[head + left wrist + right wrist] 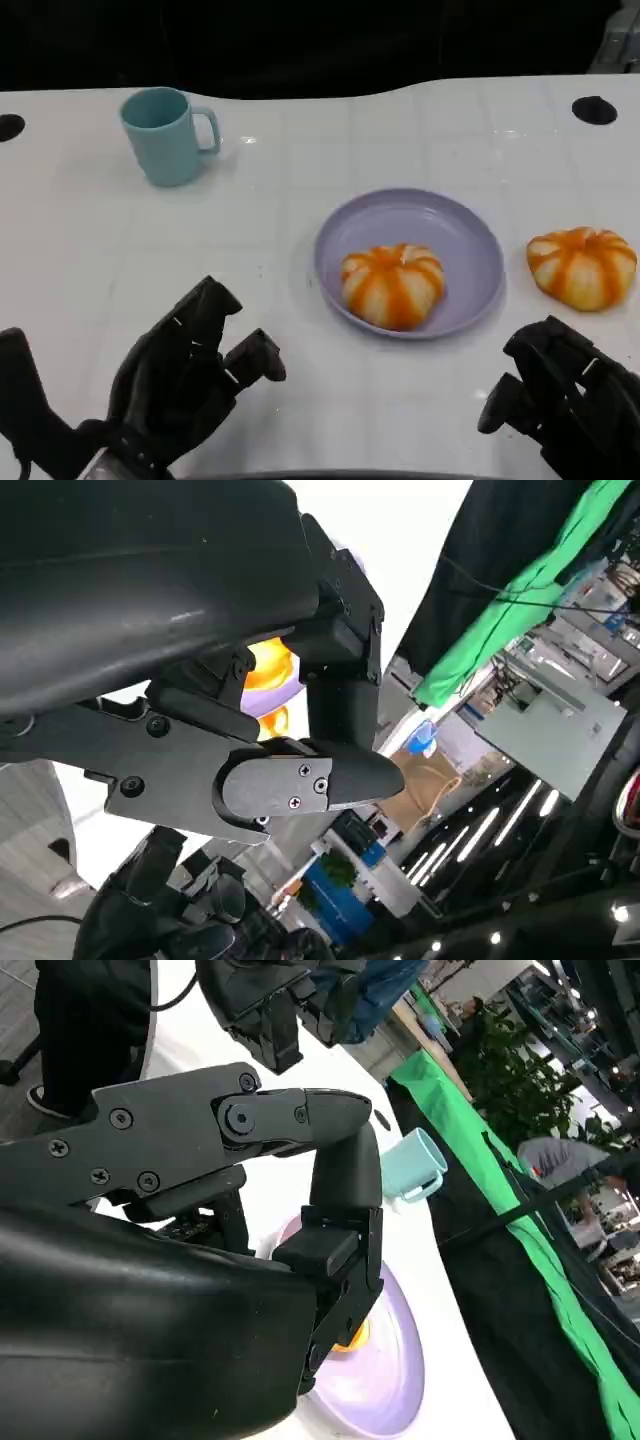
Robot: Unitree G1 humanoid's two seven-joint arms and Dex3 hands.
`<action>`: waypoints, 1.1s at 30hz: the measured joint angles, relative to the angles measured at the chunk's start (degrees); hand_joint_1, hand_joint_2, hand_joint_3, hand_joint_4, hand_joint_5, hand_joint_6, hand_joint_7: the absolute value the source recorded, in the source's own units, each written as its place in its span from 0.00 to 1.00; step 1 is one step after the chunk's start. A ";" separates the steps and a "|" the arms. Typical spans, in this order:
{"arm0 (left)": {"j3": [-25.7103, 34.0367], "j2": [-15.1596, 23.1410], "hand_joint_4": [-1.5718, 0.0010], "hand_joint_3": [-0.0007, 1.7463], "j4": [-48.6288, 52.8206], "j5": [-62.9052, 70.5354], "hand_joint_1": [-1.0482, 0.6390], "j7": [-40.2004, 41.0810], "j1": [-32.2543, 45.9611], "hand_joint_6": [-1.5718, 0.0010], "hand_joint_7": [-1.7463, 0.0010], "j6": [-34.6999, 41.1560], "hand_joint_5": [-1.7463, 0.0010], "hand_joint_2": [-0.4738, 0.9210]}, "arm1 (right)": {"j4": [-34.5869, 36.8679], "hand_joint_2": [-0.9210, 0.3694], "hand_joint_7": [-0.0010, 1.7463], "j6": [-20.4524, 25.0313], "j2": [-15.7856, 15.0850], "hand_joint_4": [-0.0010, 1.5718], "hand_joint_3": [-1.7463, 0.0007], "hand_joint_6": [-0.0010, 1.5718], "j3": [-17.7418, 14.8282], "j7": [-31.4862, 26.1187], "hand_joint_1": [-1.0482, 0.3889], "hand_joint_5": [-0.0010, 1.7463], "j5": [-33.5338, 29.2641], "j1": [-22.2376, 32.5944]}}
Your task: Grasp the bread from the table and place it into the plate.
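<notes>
Two striped orange-cream breads: one (392,285) on plate (478,243) | other (582,266) beside | both hands' fingers nearly closed, empty

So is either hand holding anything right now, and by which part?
Nothing is held. The left hand and right hand hover empty over the white table.

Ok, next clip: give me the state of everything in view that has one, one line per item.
bread in the plate: resting inside, toward the near rim.
bread on the table: right of the plate, untouched.
plate: upright, holding one bread.
mug: upright, handle to the right, contents not visible.
left hand: holds nothing, fingers nearly closed, near table edge.
right hand: holds nothing, near the bread on the table.
</notes>
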 measured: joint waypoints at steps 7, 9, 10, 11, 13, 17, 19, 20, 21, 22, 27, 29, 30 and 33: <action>-0.41 -0.01 0.50 0.24 -0.17 0.01 0.29 0.64 1.21 0.65 0.00 -0.13 0.00 1.00 | 0.00 0.00 0.80 0.00 -0.01 0.38 0.85 0.35 -0.02 0.02 0.36 0.97 0.03 0.03; -0.44 0.00 0.51 0.24 -0.17 0.01 0.29 0.67 1.28 0.66 0.00 -0.13 0.00 1.00 | 0.00 0.00 0.81 0.00 -0.01 0.38 0.84 0.34 -0.02 0.02 0.36 0.97 0.03 0.03; -0.60 0.01 0.51 0.25 -0.29 0.16 0.30 1.01 1.41 0.66 0.00 -0.25 0.00 1.00 | 0.00 0.00 0.81 0.00 -0.01 0.37 0.84 0.34 -0.02 0.02 0.36 0.98 0.02 0.04; -0.84 0.01 0.51 0.25 -0.40 0.63 0.30 1.43 1.58 0.66 0.00 -0.38 0.00 1.00 | 0.00 0.00 0.82 0.00 -0.03 0.37 0.84 0.34 -0.02 0.01 0.36 0.98 0.01 0.08; -1.28 0.01 0.51 0.25 -0.50 1.52 0.30 2.23 2.22 0.66 0.00 -0.47 0.00 1.00 | -0.03 0.00 0.82 0.00 -0.05 0.37 0.84 0.34 -0.03 0.01 0.36 0.98 -0.01 0.19; -1.99 0.04 0.52 0.24 -0.54 2.23 0.29 2.69 3.13 0.68 0.00 -1.05 0.00 1.00 | -0.04 0.00 0.82 -0.01 -0.25 0.37 0.84 0.34 -0.05 0.02 0.36 0.98 -0.02 0.20; -2.12 0.06 0.52 0.24 -0.66 2.47 0.29 2.71 3.17 0.68 0.00 -1.28 0.00 1.00 | -0.04 0.00 0.82 -0.01 -0.28 0.37 0.84 0.34 -0.06 0.02 0.36 0.98 -0.02 0.20; -2.14 0.07 0.52 0.24 -0.75 2.51 0.29 2.71 3.17 0.68 0.00 -1.35 0.00 1.00 | -0.04 0.00 0.82 -0.01 -0.29 0.37 0.84 0.34 -0.06 0.02 0.36 0.98 -0.02 0.20; -2.16 0.07 0.52 0.24 -0.82 2.55 0.29 2.71 3.17 0.68 0.00 -1.39 0.00 1.00 | -0.04 0.00 0.82 -0.01 -0.30 0.37 0.84 0.34 -0.06 0.02 0.36 0.98 -0.02 0.20; -2.18 0.07 0.52 0.24 -0.85 2.59 0.29 2.72 3.17 0.68 0.00 -1.40 0.00 1.00 | -0.04 0.00 0.82 -0.01 -0.32 0.37 0.84 0.34 -0.06 0.02 0.36 0.98 -0.02 0.20; -2.42 0.09 0.51 0.24 -0.87 3.41 0.29 2.71 3.24 0.66 0.00 -1.92 0.00 1.00 | -0.03 0.00 0.82 -0.33 -0.33 0.37 0.84 0.33 -0.06 0.15 0.37 0.98 -0.12 0.20; -2.57 0.09 0.51 0.24 -0.87 3.44 0.28 2.71 3.27 0.66 0.00 -2.12 0.00 1.00 | -0.03 0.00 0.82 -0.41 -0.33 0.37 0.84 0.34 -0.06 0.20 0.37 0.99 -0.13 0.20; -2.70 0.11 0.51 0.24 -0.87 3.57 0.28 2.71 3.32 0.66 0.00 -2.28 0.00 1.00 | 0.00 0.00 0.82 -0.48 -0.33 0.37 0.84 0.34 -0.06 0.25 0.37 0.99 -0.14 0.20; -3.08 0.25 0.51 0.24 -0.87 4.02 0.28 2.71 3.91 0.66 0.00 -2.78 0.00 1.00 | 0.25 0.00 0.82 -0.83 -0.33 0.37 0.84 0.34 -0.06 0.54 0.37 0.99 -0.17 0.19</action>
